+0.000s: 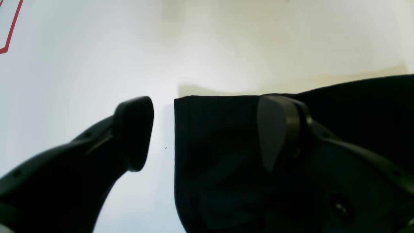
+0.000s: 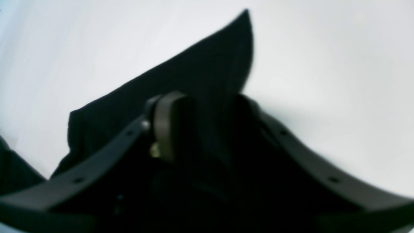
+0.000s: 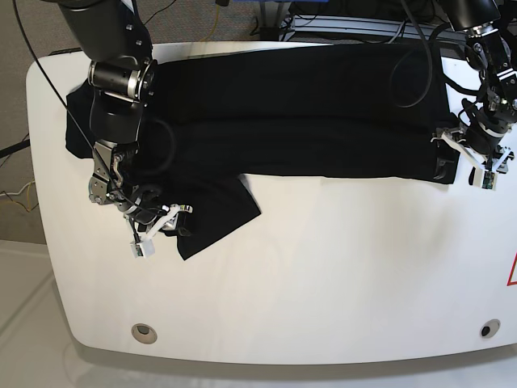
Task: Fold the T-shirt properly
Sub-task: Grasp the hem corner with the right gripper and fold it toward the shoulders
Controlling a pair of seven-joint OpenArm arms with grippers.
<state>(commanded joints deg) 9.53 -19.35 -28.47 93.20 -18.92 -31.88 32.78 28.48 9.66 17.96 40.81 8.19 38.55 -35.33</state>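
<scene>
The black T-shirt (image 3: 307, 105) lies spread across the far half of the white table (image 3: 323, 267), with one flap (image 3: 218, 212) pointing toward the near side at the left. My right gripper (image 3: 171, 220) sits at that flap; in the right wrist view the gripper (image 2: 207, 119) is partly open over the cloth. My left gripper (image 3: 464, 159) is at the shirt's right near corner. In the left wrist view it (image 1: 203, 132) stands open, one finger (image 1: 134, 132) over bare table, the other (image 1: 275, 129) over the cloth corner (image 1: 213, 129).
Red tape marks (image 3: 511, 275) sit at the table's right edge, also seen as red tape (image 1: 9, 32) in the left wrist view. Two round holes (image 3: 144, 330) lie near the front edge. Cables (image 3: 266, 12) run behind the far edge.
</scene>
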